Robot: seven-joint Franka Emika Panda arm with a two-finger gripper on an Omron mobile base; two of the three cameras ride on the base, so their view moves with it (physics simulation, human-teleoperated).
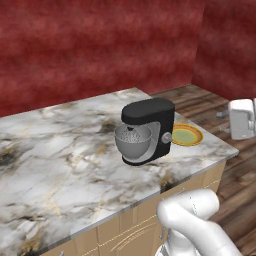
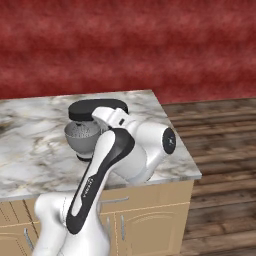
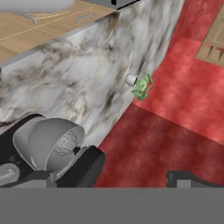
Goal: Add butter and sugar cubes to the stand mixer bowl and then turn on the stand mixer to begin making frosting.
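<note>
The tool (image 3: 135,175), jaws wide apart and holding nothing, hangs off the bench's (image 1: 60,150) right end. The mixer (image 1: 150,130) and its bowl (image 1: 132,141) lie to its left, with the plate (image 1: 186,135) nearer.

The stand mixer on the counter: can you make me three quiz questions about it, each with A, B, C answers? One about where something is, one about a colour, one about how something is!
1. Where is the yellow-rimmed plate?
A. On the counter beside the stand mixer
B. On the floor
C. On top of the mixer's head

2. What colour is the stand mixer?
A. Red
B. Black
C. White

3. How is the stand mixer bowl right now?
A. Tipped over on the counter
B. Sitting upright on the mixer, under its head
C. Held by the end effector

Answers:
1. A, the left base view shows the plate lying on the marble counter right next to the mixer.
2. B, its base, column and head are black.
3. B, the grey bowl stands upright on the mixer's base below the head, and nothing grips it.
</note>
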